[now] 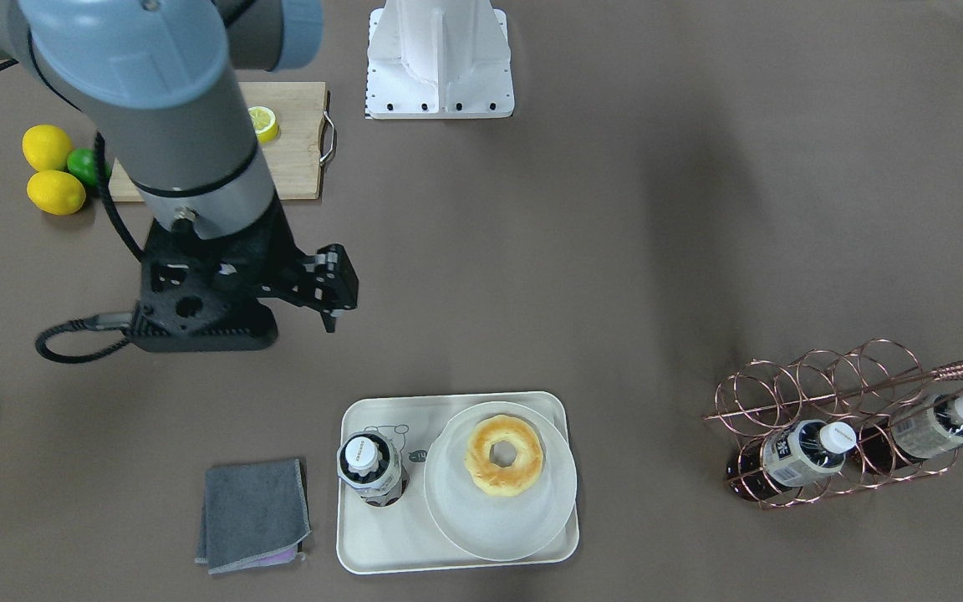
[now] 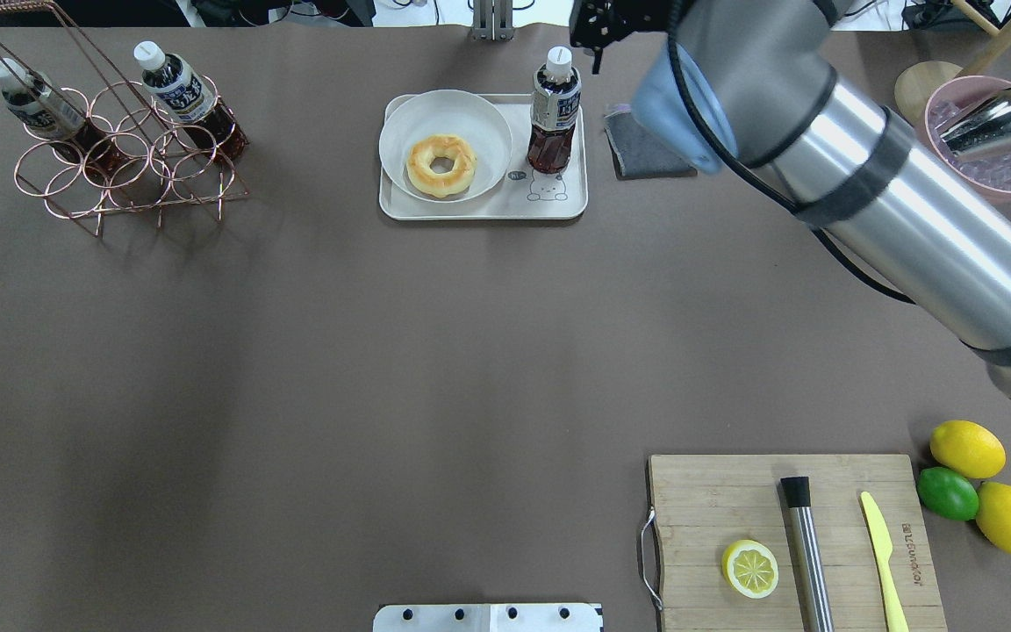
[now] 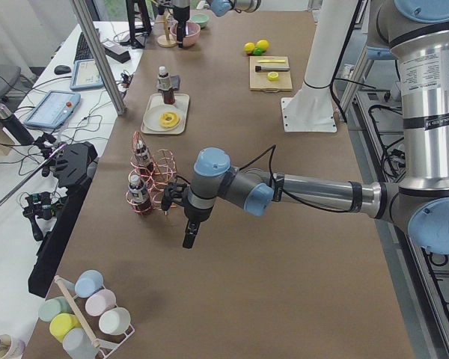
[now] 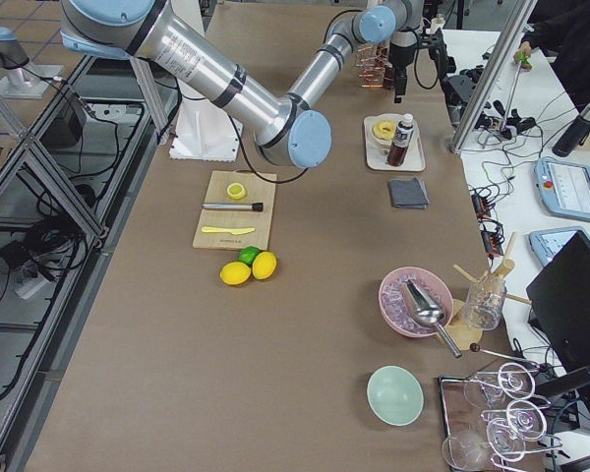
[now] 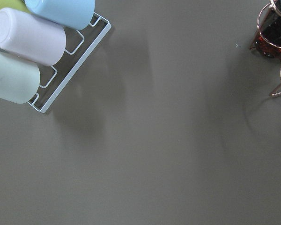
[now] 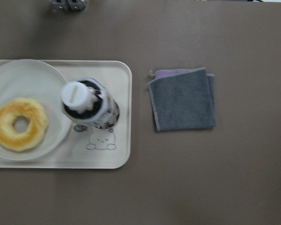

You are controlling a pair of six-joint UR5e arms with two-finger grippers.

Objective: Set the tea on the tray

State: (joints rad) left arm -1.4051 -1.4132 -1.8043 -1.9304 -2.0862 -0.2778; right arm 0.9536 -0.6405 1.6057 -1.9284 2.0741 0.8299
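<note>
The tea (image 1: 371, 470) stands upright on the cream tray (image 1: 381, 543), at its end beside the bear drawing. It also shows in the overhead view (image 2: 553, 114) and the right wrist view (image 6: 91, 105), on the tray (image 6: 117, 154). My right gripper (image 1: 338, 293) hangs above and apart from the bottle, jaws apart and empty; in the overhead view it (image 2: 595, 48) is just right of the cap. My left gripper (image 3: 188, 241) hangs over bare table near the wire rack; it is open.
A plate with a doughnut (image 1: 502, 456) fills the tray's other end. A grey cloth (image 1: 254, 514) lies beside the tray. A copper wire rack (image 2: 119, 158) holds two more bottles. Cutting board (image 2: 786, 544), lemons, lime and a pink ice bowl (image 2: 997, 132) are on my right.
</note>
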